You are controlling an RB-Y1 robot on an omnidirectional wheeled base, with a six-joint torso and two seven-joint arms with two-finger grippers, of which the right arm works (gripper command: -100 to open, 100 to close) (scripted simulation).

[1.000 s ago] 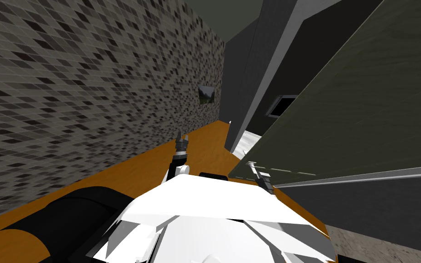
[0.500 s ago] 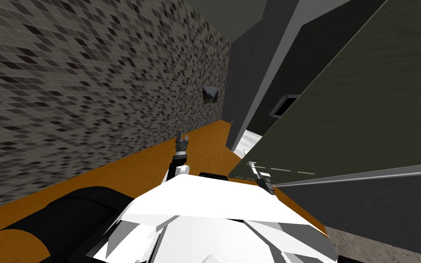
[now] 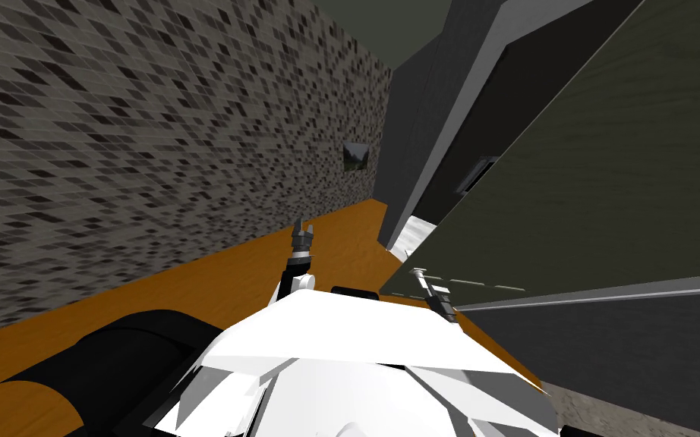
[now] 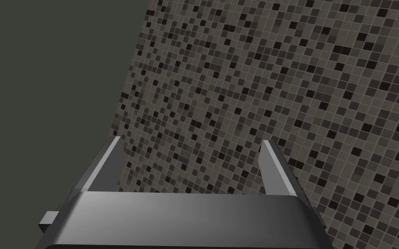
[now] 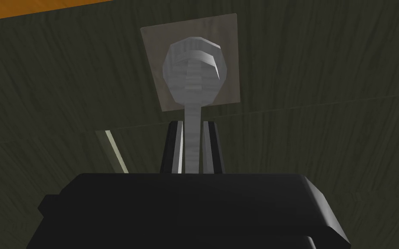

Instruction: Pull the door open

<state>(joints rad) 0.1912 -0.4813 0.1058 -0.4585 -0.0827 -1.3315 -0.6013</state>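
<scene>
Along the left of the scene a wall of small grey and black mosaic tiles [image 3: 151, 152] is seen, with an orange floor [image 3: 212, 284] at its foot. On the right stands the large dark olive, wood-grained door slab [image 3: 606, 174], angled away from its grey frame [image 3: 451, 129], so that a gap is left at the far side; the pull is judged partly done. On the door's near face a pale square plate [image 5: 153, 43] is fixed, and from it a light grey lever handle with a rounded hub [image 5: 193, 82] projects. The right gripper [image 5: 193, 125] is clamped on the handle's stem, thin fingers pressed to both sides, presumably so that the slab can be drawn by the arm. The left gripper [image 3: 302, 231] is held forward over the floor, clear of the door, its fingers spread apart on nothing.
</scene>
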